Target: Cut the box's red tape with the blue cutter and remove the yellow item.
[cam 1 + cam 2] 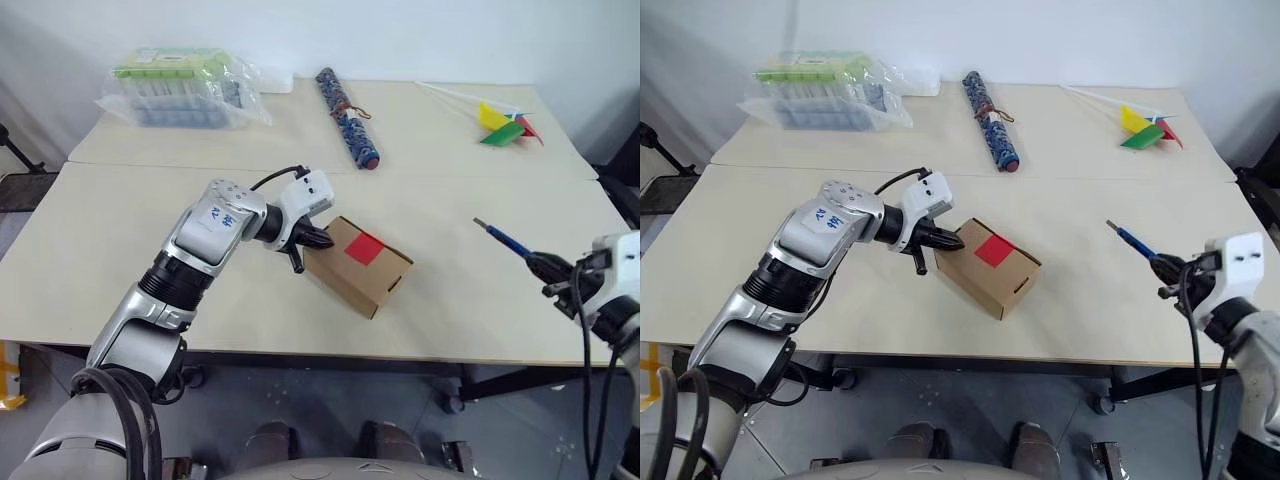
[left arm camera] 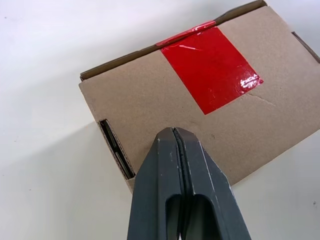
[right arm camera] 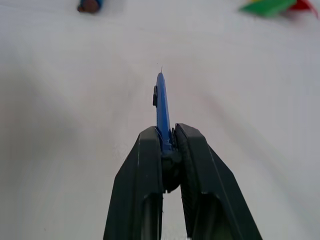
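Note:
The brown cardboard box (image 1: 360,268) lies closed near the table's front middle, with the red tape (image 1: 365,248) across its top and over one edge. My left gripper (image 1: 322,238) is shut, its tips pressed against the box's left top edge; in the left wrist view the fingers (image 2: 182,165) lie together on the cardboard short of the red tape (image 2: 210,67). My right gripper (image 1: 545,266) hangs at the table's right front, shut on the blue cutter (image 1: 503,240), whose tip points up and left toward the box. The yellow item is in sight.
A blue patterned roll (image 1: 348,118) lies at the back middle. A clear plastic pack (image 1: 185,88) sits at the back left, a yellow, green and red pinwheel (image 1: 505,125) at the back right. Bare tabletop (image 1: 450,300) separates the box and the right gripper.

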You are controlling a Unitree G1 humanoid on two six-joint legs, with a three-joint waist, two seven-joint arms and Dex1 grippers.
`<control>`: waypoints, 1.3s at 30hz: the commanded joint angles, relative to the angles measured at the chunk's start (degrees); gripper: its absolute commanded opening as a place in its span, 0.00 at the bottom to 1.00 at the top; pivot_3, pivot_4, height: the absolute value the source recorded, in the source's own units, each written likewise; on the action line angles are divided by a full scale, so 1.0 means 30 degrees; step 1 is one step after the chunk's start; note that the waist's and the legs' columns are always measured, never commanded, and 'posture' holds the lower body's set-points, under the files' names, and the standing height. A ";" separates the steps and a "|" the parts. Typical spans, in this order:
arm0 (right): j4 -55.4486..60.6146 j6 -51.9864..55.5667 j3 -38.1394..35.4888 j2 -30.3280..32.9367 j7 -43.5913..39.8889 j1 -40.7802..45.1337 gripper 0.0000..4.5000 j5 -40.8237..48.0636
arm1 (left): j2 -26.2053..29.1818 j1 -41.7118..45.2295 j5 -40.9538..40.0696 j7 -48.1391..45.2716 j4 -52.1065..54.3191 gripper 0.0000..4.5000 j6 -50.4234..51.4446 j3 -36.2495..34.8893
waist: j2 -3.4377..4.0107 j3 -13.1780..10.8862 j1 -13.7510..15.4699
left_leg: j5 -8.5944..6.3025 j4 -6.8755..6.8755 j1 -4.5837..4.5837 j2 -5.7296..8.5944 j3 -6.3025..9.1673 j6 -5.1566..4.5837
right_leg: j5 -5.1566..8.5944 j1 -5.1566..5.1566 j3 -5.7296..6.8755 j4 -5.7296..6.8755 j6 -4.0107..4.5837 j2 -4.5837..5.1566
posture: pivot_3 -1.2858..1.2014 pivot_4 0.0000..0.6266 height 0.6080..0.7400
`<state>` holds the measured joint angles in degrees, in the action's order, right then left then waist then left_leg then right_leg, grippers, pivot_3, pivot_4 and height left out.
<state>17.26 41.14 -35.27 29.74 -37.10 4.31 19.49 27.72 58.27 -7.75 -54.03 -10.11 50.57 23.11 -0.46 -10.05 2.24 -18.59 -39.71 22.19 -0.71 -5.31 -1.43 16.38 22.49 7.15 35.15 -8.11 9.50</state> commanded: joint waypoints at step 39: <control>-0.0807 0.0404 0.8458 0.6391 -0.0072 0.7952 0.33 0.1631 | 0.0528 0.1395 -0.0343 -0.0216 -0.1704 0.00 0.1218 -0.2885 | 0.0002 -0.0067 -0.0344 | -0.0051 0.0026 0.0076 0.0003 -0.0020 -0.0090 | -0.0013 0.0104 -0.0077 -0.0076 -0.0019 0.0003 | 0.52 0.24 1.00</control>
<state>17.39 44.66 -11.85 47.46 -35.72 25.90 26.44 28.33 61.13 -7.29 -54.85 -16.55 52.51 17.29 -0.46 -10.25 1.21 -18.74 -39.62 22.46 -0.69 -5.39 -1.71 16.33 22.82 6.91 34.88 -8.18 9.52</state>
